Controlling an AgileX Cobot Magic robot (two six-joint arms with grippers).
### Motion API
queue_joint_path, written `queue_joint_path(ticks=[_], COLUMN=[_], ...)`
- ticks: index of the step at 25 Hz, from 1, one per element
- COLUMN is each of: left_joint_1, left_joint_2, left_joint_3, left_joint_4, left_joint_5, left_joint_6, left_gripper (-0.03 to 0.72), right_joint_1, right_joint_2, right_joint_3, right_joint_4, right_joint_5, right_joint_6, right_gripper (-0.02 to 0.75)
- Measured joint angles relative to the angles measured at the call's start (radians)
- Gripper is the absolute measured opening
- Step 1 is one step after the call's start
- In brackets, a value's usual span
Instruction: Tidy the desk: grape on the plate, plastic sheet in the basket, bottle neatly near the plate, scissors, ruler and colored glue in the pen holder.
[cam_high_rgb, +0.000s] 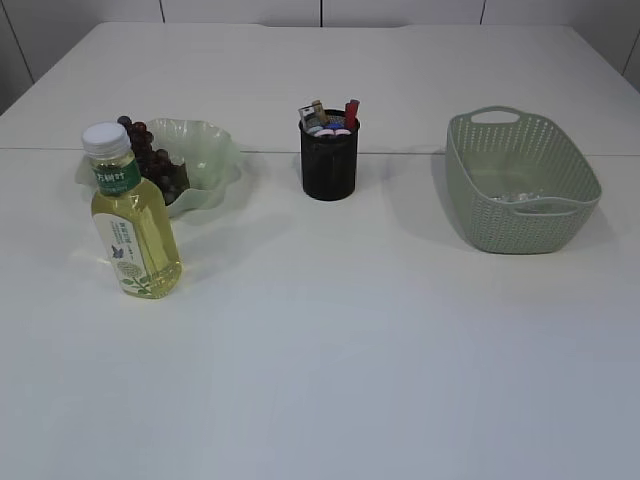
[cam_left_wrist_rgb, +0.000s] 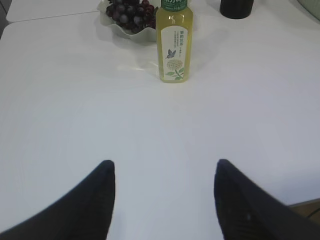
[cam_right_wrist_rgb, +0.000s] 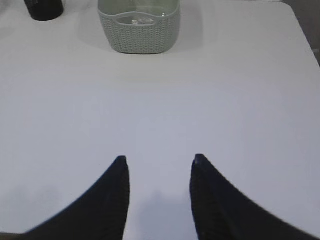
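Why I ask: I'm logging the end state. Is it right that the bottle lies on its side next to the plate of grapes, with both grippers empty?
Not quite: the bottle stands upright beside the plate of grapes, as the exterior view shows. Both the left gripper and right gripper are indeed empty.

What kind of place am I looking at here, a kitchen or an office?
Probably a lab or office desk staged for tidying: a plain white table holding a pen holder, a woven basket and a drink bottle.
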Motion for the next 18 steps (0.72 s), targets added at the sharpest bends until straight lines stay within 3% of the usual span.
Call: queue_joint_path(ticks=[12, 18], left_joint_1=[0.000, 0.000], left_joint_2=[0.000, 0.000], left_joint_3=[0.000, 0.000], left_joint_4=[0.002, 0.002], left_joint_5=[0.000, 0.000], left_joint_6=[0.002, 0.002], left_gripper=[0.434, 0.424], right_joint_1=[-0.151, -0.158], right_joint_2=[0.000, 0.000], right_joint_3=[0.000, 0.000], right_joint_4=[0.000, -0.001], right_joint_5=[0.000, 0.000], right_joint_6=[-0.002, -0.002], right_gripper=[0.332, 0.332])
